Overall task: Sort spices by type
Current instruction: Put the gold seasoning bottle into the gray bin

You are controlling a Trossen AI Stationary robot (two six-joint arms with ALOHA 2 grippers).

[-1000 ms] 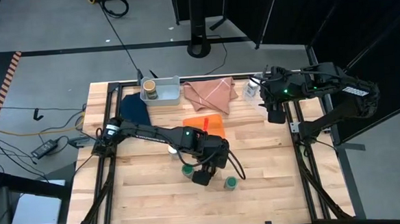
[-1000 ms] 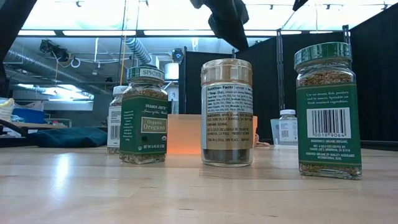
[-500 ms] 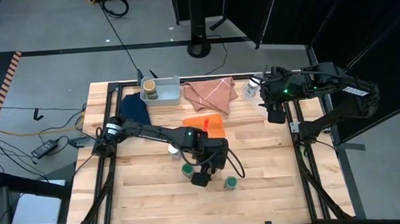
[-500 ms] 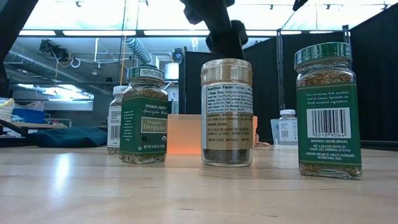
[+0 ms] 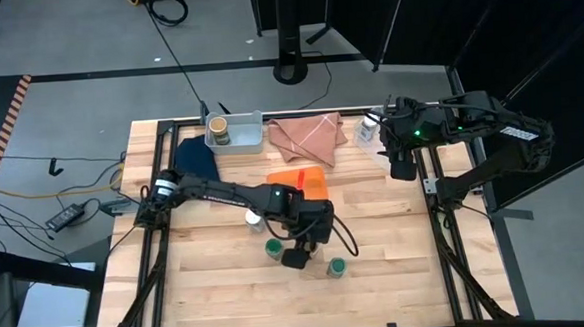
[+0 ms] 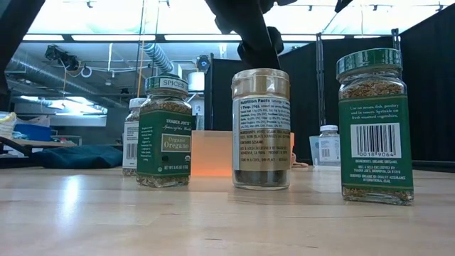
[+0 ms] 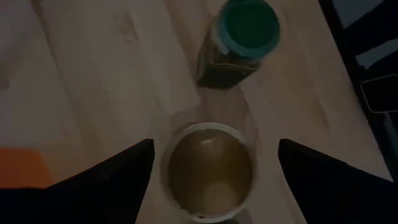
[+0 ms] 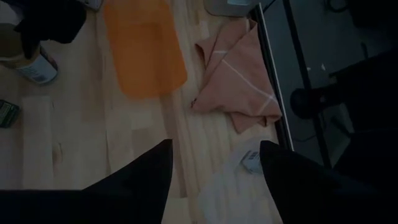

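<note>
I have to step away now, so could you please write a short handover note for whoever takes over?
Left gripper: open, straddling a tan-capped jar mid-table.
Right gripper: open, at the back right near a white-capped jar.
Other tan-capped jar is in the grey bin; two green-capped jars and another white-capped jar stand mid-table.
Done: one jar binned. Left: the rest.

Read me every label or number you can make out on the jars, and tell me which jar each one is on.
"TRADER JOE'S", "Organic Oregano", "SPICES": left green-capped jar.
"Nutrition Facts": tan-capped jar; its smaller print is too small to read.
Barcode ending in "9064": right green-capped jar; the text above and below it is too small.
White-capped jars behind: labels unreadable.
</note>
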